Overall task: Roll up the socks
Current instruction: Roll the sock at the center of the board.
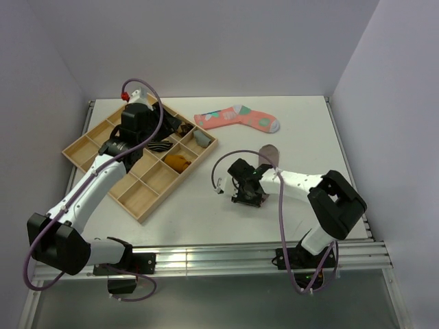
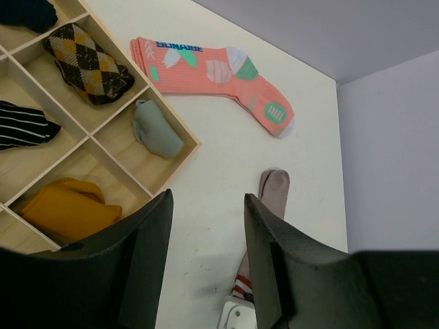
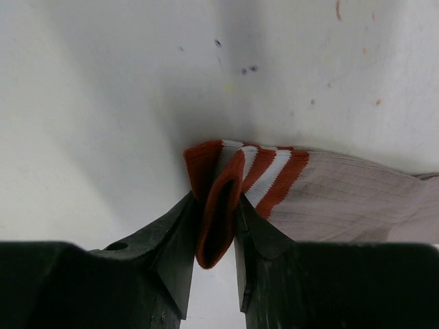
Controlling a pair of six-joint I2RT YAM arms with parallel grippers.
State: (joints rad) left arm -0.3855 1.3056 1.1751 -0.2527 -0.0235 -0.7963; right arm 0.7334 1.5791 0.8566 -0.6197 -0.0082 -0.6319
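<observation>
Right gripper (image 3: 216, 221) is clenched on the folded red-striped cuff of the taupe sock (image 3: 357, 199), lying on the white table (image 1: 309, 123) beside the wooden tray (image 1: 140, 205); left gripper (image 2: 209, 205) hangs released.

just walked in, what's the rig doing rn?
The right gripper pinches the red-striped cuff of the taupe sock, which lies on the table, not yet rolled. The left gripper hangs open and empty above the far part of the wooden tray, which holds several rolled socks. A coral sock lies flat at the far side, untouched.
</observation>
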